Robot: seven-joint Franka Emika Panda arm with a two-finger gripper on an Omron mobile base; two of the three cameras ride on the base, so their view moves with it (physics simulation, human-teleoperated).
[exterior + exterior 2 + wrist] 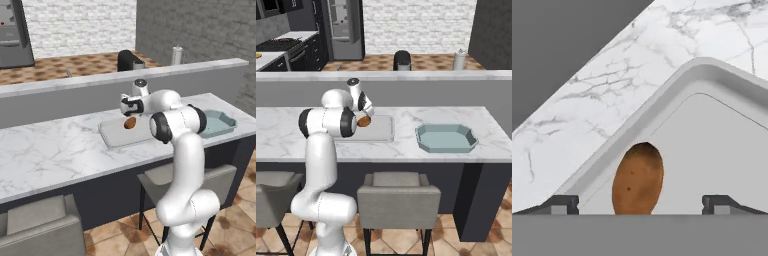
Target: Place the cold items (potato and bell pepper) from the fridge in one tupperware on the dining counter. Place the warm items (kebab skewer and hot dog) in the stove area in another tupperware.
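Note:
The orange-brown potato (638, 180) lies inside the flat pale tupperware (712, 140), near the middle of its long back edge. That tray (117, 137) rests on the marble dining counter (50, 150). My gripper (640, 205) hangs just over the potato (130, 122), open, with its fingertips (562, 204) wide apart on either side and not touching it. From the right, my gripper (367, 115) is above the potato (363, 121) at about the tray's (381, 131) middle, by the back edge. The teal octagonal tupperware (446, 137) stands empty to the right. The fridge (343, 30) stands far back. Bell pepper, kebab skewer and hot dog cannot be made out.
A raised grey ledge (100, 85) runs behind the counter. Grey stools (398, 197) stand at its near side by my base. The stove (276, 45) and dark cabinets are at the far left. A dark appliance (402, 60) and a pale canister (458, 60) sit beyond the ledge.

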